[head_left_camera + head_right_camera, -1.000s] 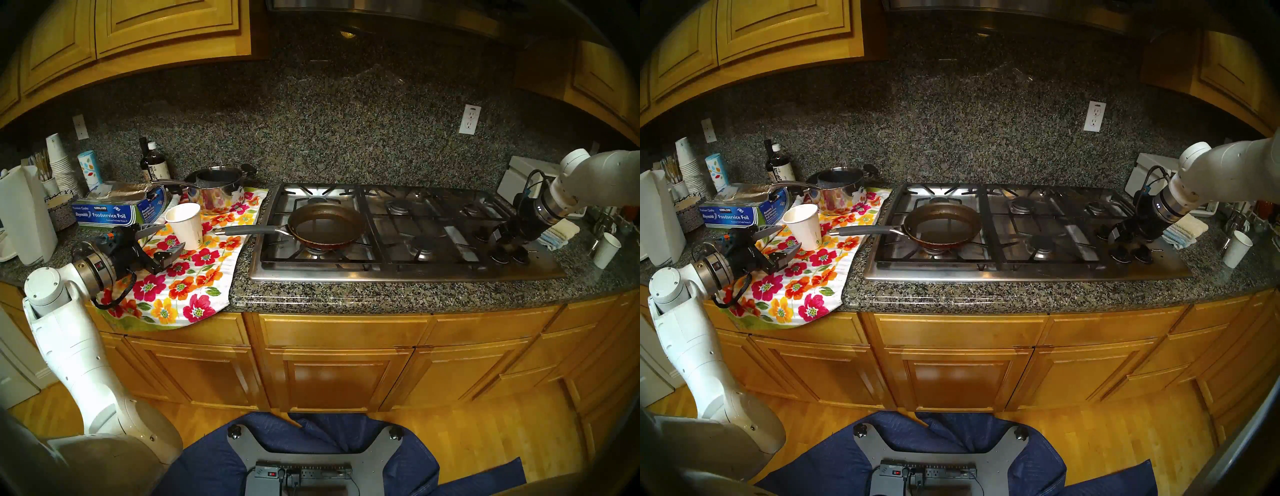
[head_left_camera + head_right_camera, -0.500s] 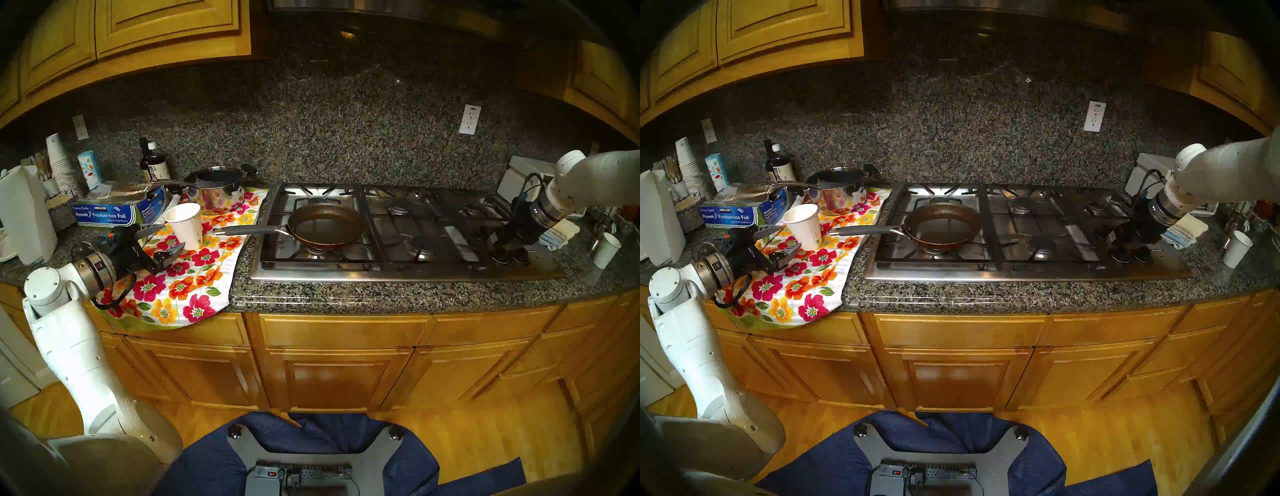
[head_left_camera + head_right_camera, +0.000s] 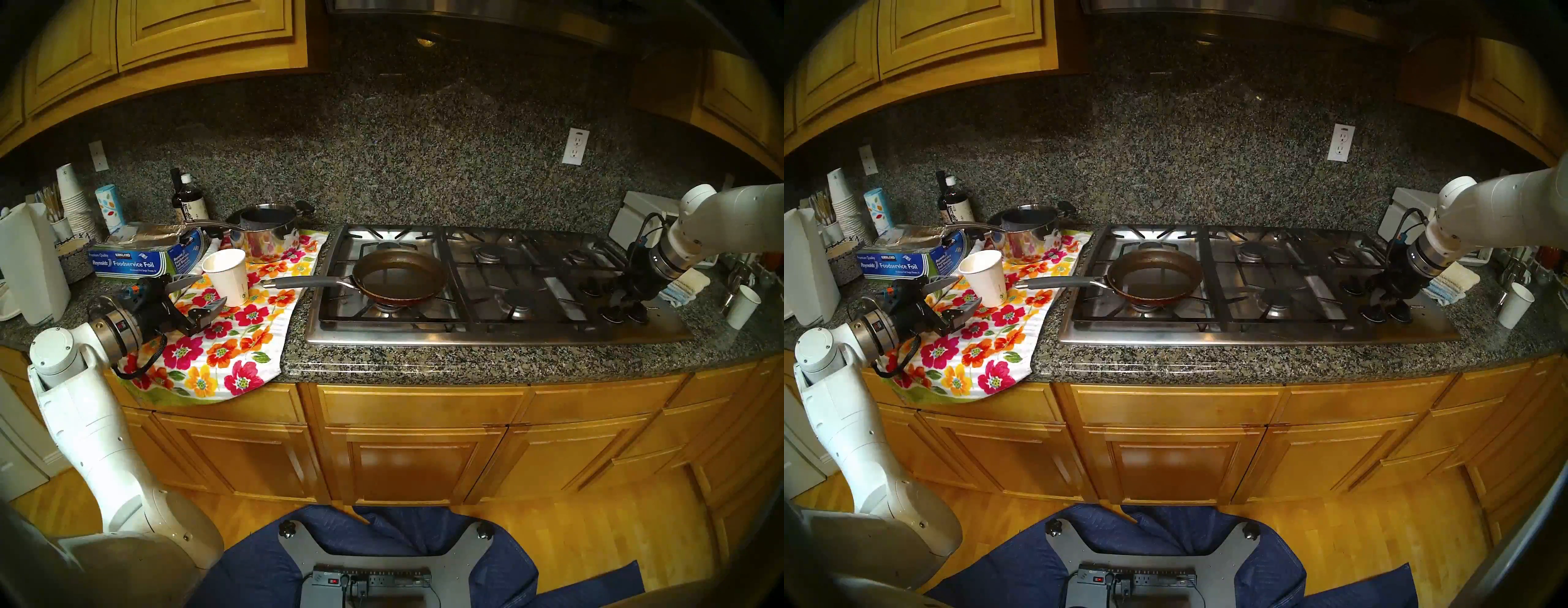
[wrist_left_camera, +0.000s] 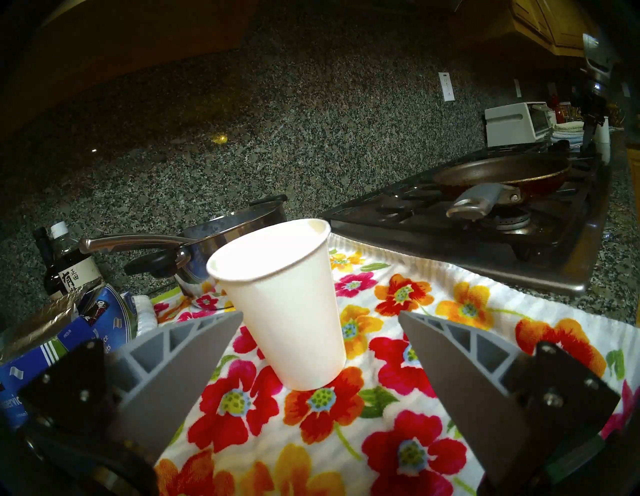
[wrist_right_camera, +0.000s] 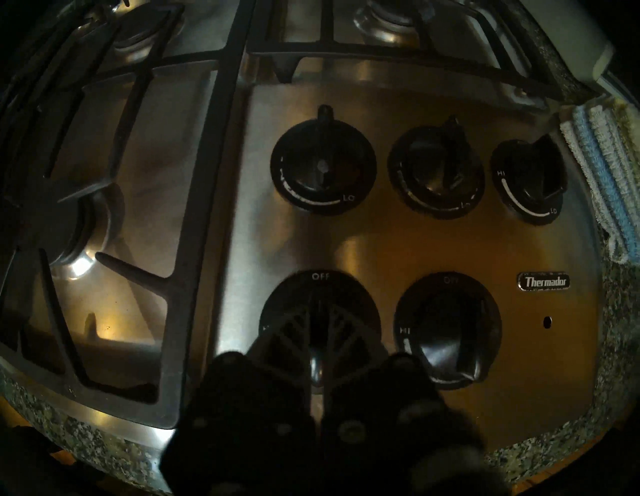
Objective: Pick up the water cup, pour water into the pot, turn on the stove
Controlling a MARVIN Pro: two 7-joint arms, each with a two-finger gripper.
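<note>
One speckled granite counter (image 3: pixel 488 361) under honey-wood cabinets. Stainless cooktop (image 3: pixel 500 335), black iron grates: frying pan (image 3: pixel 401 278) on front-left burner, grey handle pointing left. White tapered paper cup (image 3: pixel 227 277) upright on floral towel (image 3: pixel 237 339). Left gripper (image 3: pixel 200 290) spread wide, empty, beside cup. Right gripper (image 5: pixel 319 332) closed on front-left knob (image 5: pixel 320 370).

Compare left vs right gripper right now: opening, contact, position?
The left gripper is open, fingers apart, while the right gripper is shut, fingers pinched together. The left gripper touches nothing, the water cup standing free on the floral towel before it; the right gripper clamps a front knob of the stove. Both have ribbed triangular fingers.
</note>
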